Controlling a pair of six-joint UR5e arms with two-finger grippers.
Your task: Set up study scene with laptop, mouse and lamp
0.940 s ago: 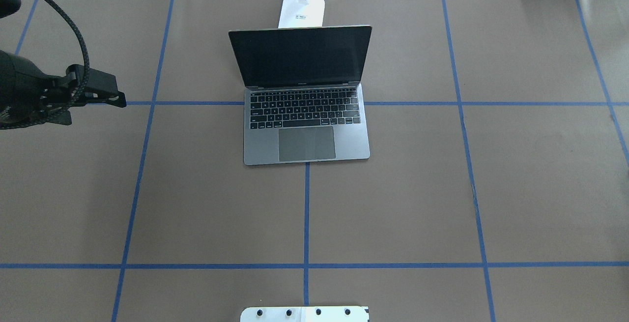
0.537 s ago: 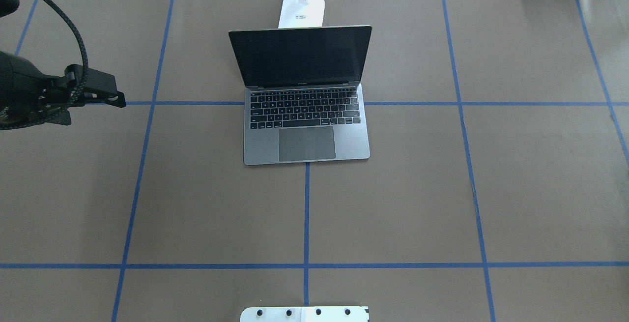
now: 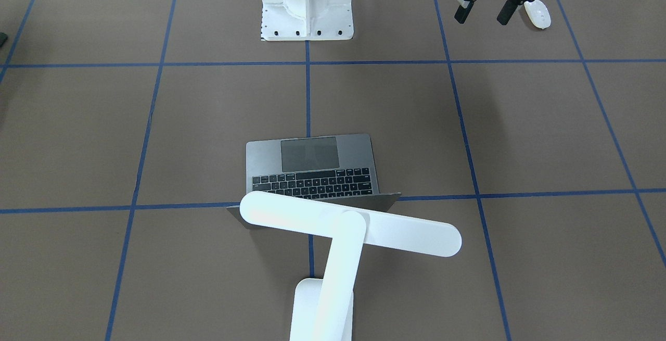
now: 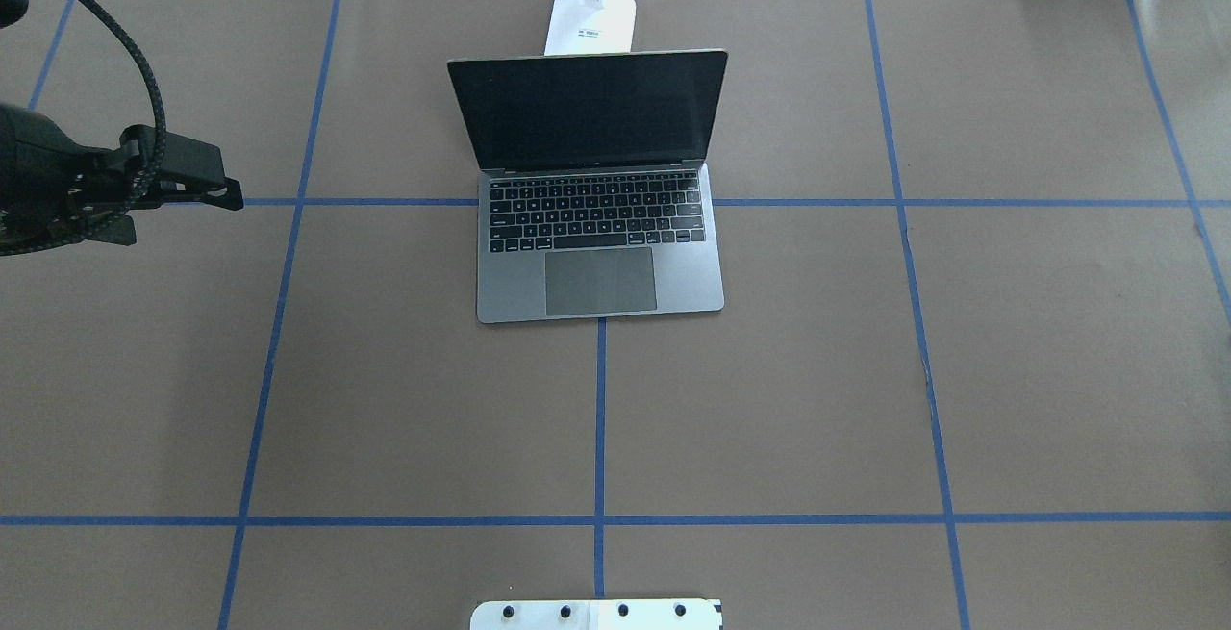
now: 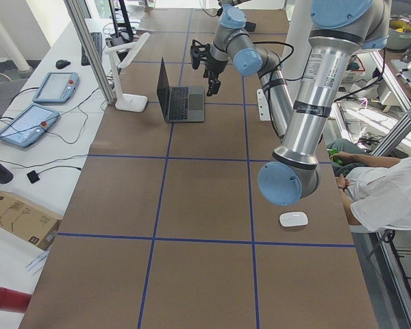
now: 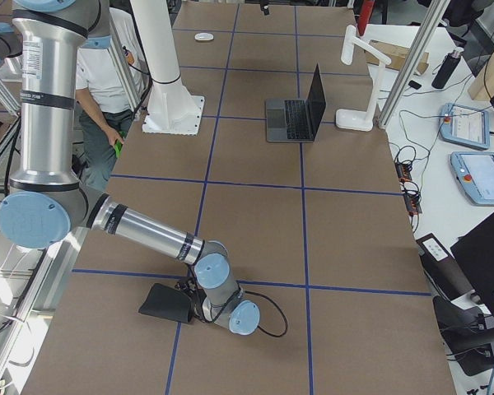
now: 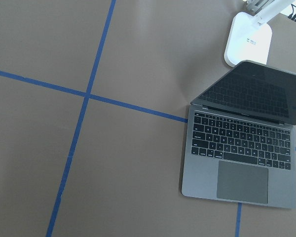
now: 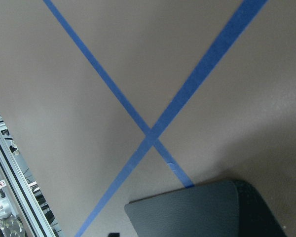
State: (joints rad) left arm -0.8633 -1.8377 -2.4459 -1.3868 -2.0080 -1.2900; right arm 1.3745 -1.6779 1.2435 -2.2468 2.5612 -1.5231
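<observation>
The open grey laptop (image 4: 688, 274) sits at the table's middle, its screen facing the robot; it also shows in the front view (image 3: 359, 151) and the left wrist view (image 7: 200, 173). The white lamp (image 3: 364, 226) stands behind it, head over the screen, base (image 4: 591, 22) at the far edge. The white mouse (image 3: 537, 14) lies on the robot's left, close to the robot's side of the table (image 5: 293, 219). My left gripper (image 3: 482, 18) is open and empty, raised, beside the mouse. My right gripper (image 6: 193, 303) is low at the table's right end; it is partly shut.
A flat black mat (image 6: 166, 303) lies next to the right gripper and shows in the right wrist view (image 8: 197, 210). The white robot pedestal (image 3: 307, 13) stands at the near middle. An operator (image 5: 390, 199) sits beside the table. Blue tape lines grid the brown cover.
My left gripper has barely moved in the overhead view. The laptop and lamp have not moved.
</observation>
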